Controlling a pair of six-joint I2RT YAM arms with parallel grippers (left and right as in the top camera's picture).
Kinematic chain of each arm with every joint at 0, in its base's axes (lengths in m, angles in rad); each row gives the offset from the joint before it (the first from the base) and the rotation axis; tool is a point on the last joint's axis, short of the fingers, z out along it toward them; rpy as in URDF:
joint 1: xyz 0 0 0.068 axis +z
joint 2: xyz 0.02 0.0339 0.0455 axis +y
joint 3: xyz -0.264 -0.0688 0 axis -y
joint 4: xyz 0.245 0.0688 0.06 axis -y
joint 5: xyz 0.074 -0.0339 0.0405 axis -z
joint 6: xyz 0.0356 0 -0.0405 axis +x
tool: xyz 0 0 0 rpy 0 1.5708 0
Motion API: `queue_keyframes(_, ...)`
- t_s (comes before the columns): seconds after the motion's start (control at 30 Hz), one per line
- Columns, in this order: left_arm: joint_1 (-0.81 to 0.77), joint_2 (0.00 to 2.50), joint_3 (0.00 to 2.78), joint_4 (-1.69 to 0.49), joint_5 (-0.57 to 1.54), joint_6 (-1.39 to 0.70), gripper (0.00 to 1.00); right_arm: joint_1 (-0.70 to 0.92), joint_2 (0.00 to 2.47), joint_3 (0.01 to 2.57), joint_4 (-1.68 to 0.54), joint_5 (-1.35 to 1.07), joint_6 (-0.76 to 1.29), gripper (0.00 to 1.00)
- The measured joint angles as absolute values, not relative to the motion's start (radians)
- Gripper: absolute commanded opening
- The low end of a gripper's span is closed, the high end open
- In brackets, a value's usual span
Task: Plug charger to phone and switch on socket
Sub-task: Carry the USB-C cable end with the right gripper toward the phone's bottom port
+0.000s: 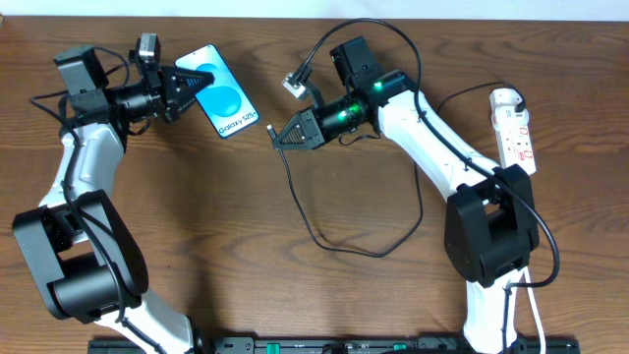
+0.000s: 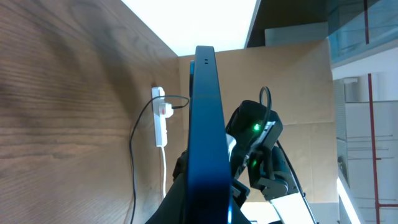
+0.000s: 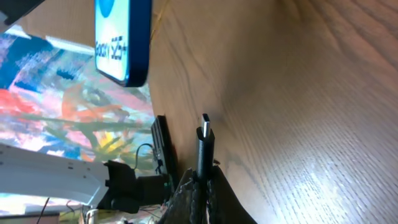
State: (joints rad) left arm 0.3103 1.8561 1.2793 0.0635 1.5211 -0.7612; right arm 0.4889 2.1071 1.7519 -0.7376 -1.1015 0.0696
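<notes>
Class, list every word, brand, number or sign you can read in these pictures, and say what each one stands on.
"Galaxy S25+": dark text at one end of the blue screen of the phone.
Red marks on the socket: too small to read.
No lettering shows on the charger plug tip.

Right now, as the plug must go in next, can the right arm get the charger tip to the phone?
Probably yes: its jaws hold the charger tip close to the free end of the phone, with nothing between them, though it sits slightly off line.
</notes>
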Motion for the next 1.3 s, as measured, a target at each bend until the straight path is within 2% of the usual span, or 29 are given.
queue_keyframes(0.3, 0.31, 1.856, 1.279, 0.065, 1.521, -0.761, 0.08, 0.509, 2.107, 1.752, -0.743, -1.213, 0.044, 0.01)
queue_keyframes(0.8, 0.269, 1.856, 1.277, 0.113, 1.481, -0.776, 0.07, 0.509, 2.107, 1.752, -0.68, -1.254, 0.034, 0.01)
queue_keyframes(1.07, 0.269, 1.856, 1.269, 0.305, 1.48, -0.896, 0.07, 0.507, 2.107, 1.752, -0.607, -1.294, 0.07, 0.01)
queue_keyframes(1.3, 0.269, 1.856, 1.264, 0.566, 1.483, -1.151, 0.07, 0.483, 2.107, 1.752, -0.513, -1.343, 0.159, 0.01)
